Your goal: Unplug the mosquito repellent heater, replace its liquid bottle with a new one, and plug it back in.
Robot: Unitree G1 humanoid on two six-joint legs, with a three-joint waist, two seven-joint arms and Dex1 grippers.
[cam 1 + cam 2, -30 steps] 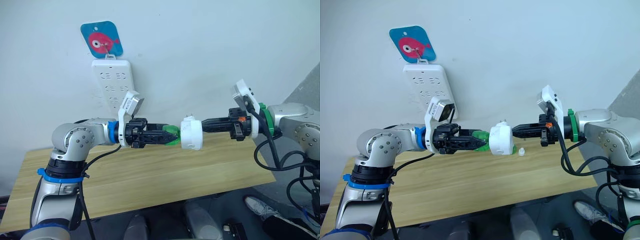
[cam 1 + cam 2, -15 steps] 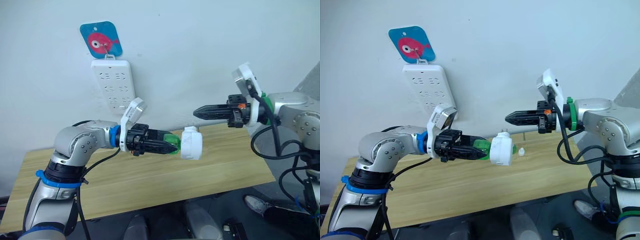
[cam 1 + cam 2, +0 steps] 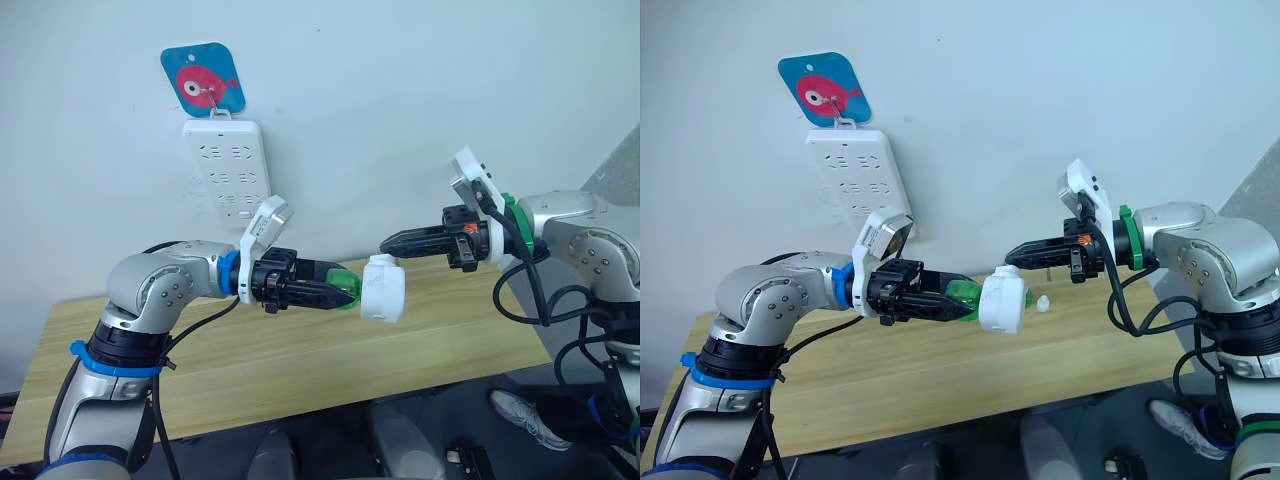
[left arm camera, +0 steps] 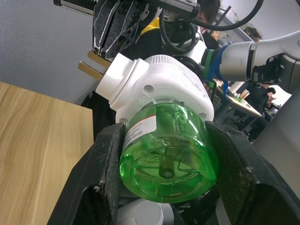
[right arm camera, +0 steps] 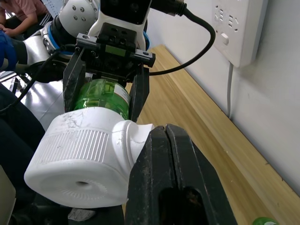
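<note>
The white mosquito repellent heater [image 3: 383, 288] hangs in the air above the wooden table [image 3: 300, 370], with a green liquid bottle [image 3: 343, 285] screwed into it. My left gripper [image 3: 340, 287] is shut on the bottle, its fingers [image 4: 105, 159] clamped on both sides. The heater's two metal prongs [image 4: 93, 64] point up towards the wall. My right gripper [image 3: 385, 243] is shut with nothing between its fingers [image 5: 164, 140]. Its tips sit just above the heater's plug end, and I cannot tell whether they touch it.
A long white power strip [image 3: 228, 170] hangs on the wall below a blue fish card [image 3: 203, 79]. A small white cap [image 3: 1042, 303] lies on the table by the wall. People sit in the background of the wrist views.
A second ago my right gripper was shut at the heater's face; it then rose away. It has since come back down to the plug end. My left arm lowered the heater slightly.
</note>
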